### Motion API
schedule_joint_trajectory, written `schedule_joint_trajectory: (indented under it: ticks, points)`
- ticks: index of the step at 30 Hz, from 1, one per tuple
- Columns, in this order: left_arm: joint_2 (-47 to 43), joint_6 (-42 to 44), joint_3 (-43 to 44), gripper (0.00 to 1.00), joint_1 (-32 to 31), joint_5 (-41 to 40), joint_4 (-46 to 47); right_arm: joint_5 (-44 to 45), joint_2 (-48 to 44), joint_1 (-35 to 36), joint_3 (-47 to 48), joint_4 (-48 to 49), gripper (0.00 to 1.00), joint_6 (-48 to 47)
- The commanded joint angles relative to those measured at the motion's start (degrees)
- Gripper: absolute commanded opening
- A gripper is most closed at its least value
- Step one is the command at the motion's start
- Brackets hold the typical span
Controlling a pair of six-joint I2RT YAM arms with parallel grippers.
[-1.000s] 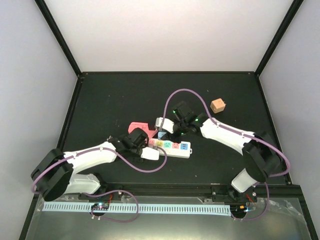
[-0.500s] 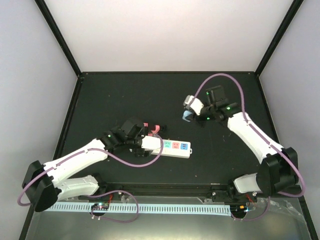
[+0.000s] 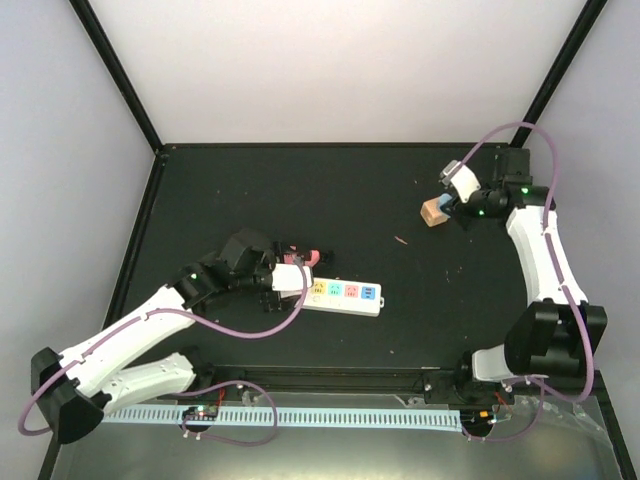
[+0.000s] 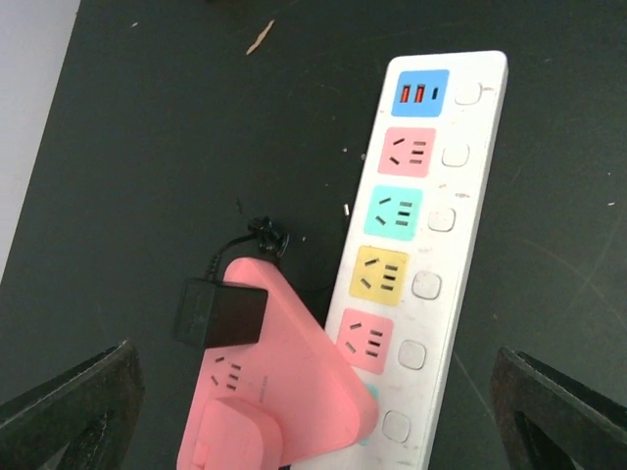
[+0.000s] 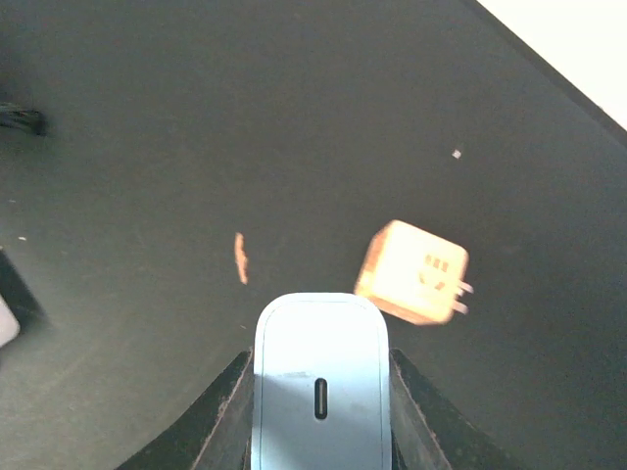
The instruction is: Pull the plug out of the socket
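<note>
- Drawn back a little since half a second ago, the left gripper point(image 4: 312, 411) now uncovers more of the socket point(image 4: 460, 196). Its fingers are spread wide and grasp nothing.
- Just ahead of that gripper, the socket lies flat on the table point(image 3: 330, 190), its near end between the fingers. Every outlet in view is bare.
- A pink adapter point(image 4: 284, 392) carrying a small black plug point(image 4: 220, 313) rests against the socket's near end, on the gripper's left.
- Over the last second the right gripper point(image 5: 320, 411) has swung from the socket to the far right of the table. It is clamped on the pale blue plug point(image 5: 320, 377).
- Below and just ahead of it, to its right, lies a tan cube charger point(image 5: 411, 272), apart from the plug.
- With plug and socket well apart, the pull looks done; probably only setting the plug down is left.
</note>
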Motion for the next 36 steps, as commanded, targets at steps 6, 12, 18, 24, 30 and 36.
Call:
schedule_joint_trajectory:
  ticks: [6,12,18,24,30,36]
  points:
    - [-4.74,-4.01,0.72,0.99,5.45,4.41,-0.27,5.68,8.92,-9.45,10.58,-6.77,0.14,-4.34]
    - [-6.86,-4.53,0.55,0.99,8.73,7.32,0.04,15.75,21.18,-11.03,20.02,-9.93,0.14,-3.65]
    - [-6.75,-4.59,0.82,0.99,8.98,8.24,-0.45,25.17,35.20,-10.90,33.07,-14.44,0.16,-1.96]
    - [-7.14,-4.68,0.26,0.99,9.47,8.24,-0.15,32.73,45.66,-8.70,41.03,-18.49,0.18,-1.87]
    - [-7.62,-4.59,-0.15,0.99,9.75,8.48,-0.29,37.60,50.85,-5.77,42.55,-19.49,0.20,-1.63]
    - [-7.71,-4.49,-0.42,0.99,9.84,8.91,-0.12,39.29,53.34,-3.82,43.09,-19.14,0.28,-1.06]
